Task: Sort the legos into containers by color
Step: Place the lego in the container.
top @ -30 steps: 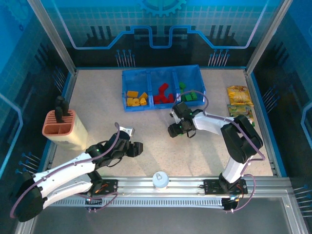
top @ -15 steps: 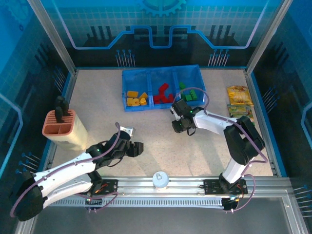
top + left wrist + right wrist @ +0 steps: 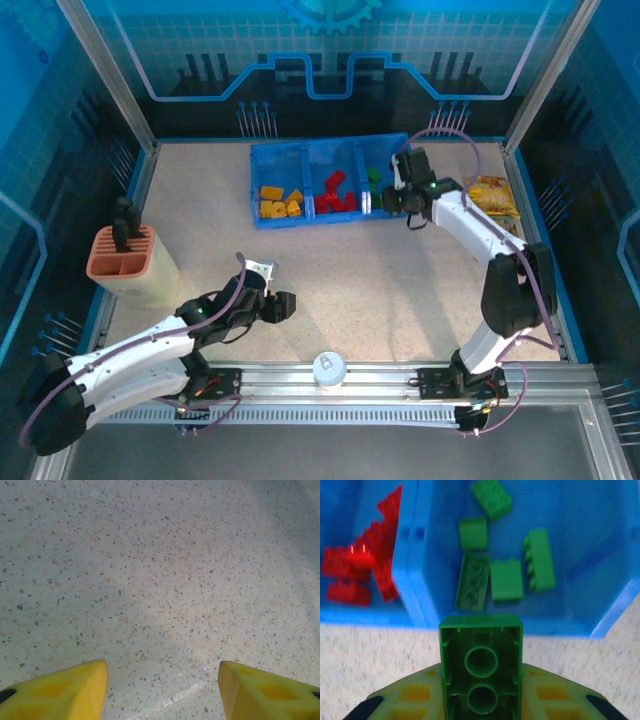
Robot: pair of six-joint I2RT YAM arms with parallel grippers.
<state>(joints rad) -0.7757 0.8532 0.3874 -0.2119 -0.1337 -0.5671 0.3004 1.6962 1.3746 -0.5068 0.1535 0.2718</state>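
Right gripper (image 3: pixel 402 192) clamped on green brick (image 3: pixel 481 665) at green bin (image 3: pixel 580 540) edge, likely for dropping with matching colour; left gripper (image 3: pixel 162 690) apart, empty, idle over table (image 3: pixel 160 580).

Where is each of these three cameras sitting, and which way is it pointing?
Top external: fixed above and behind the arms, looking down on the table, blue tray, left end effector and right end effector.
Left wrist: on the left arm, facing down at the speckled table; its yellow fingertips show, apart, holding nothing.
Right wrist: on the right arm, facing the tray's green compartment; its fingers grip a green brick.
Shared: top and right wrist views both show the tray's red bricks.
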